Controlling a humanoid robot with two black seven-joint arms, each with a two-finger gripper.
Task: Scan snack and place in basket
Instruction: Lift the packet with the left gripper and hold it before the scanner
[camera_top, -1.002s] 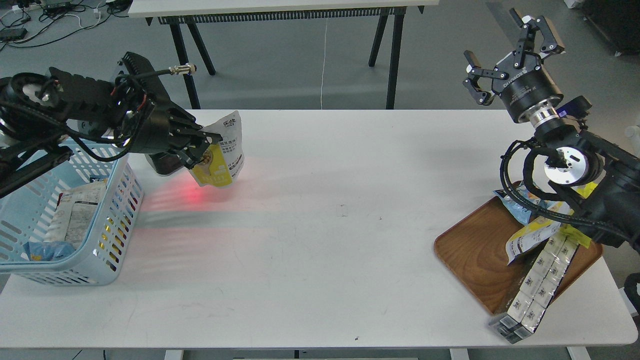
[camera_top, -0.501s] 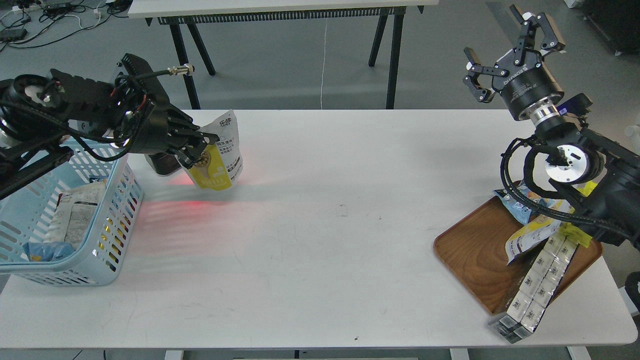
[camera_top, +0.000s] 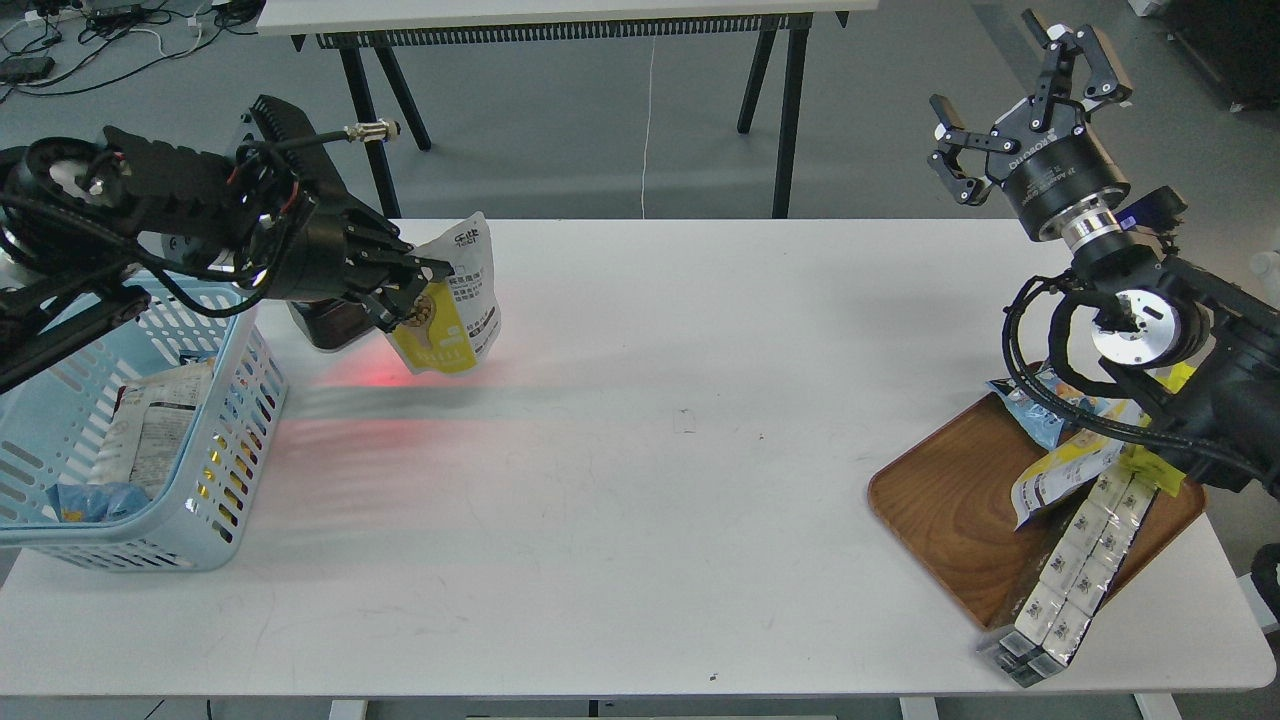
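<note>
The snack (camera_top: 460, 305) is a yellow pouch with a white top. My left gripper (camera_top: 415, 285) is shut on its left edge and holds it above the table, just right of a dark scanner (camera_top: 325, 322). Red scanner light falls on the table below it. The light blue basket (camera_top: 215, 480) stands at the left edge and holds several packs. My right gripper (camera_top: 1020, 110) is open and empty, raised high at the far right.
A brown wooden tray (camera_top: 950, 510) at the right front holds a blue bag, a yellow-and-white pack and a long boxed pack that overhangs the tray's front edge. A second table stands behind.
My left gripper has shifted slightly up and to the right with the pouch. The red light patch has shifted on the table. The right arm has hardly moved.
</note>
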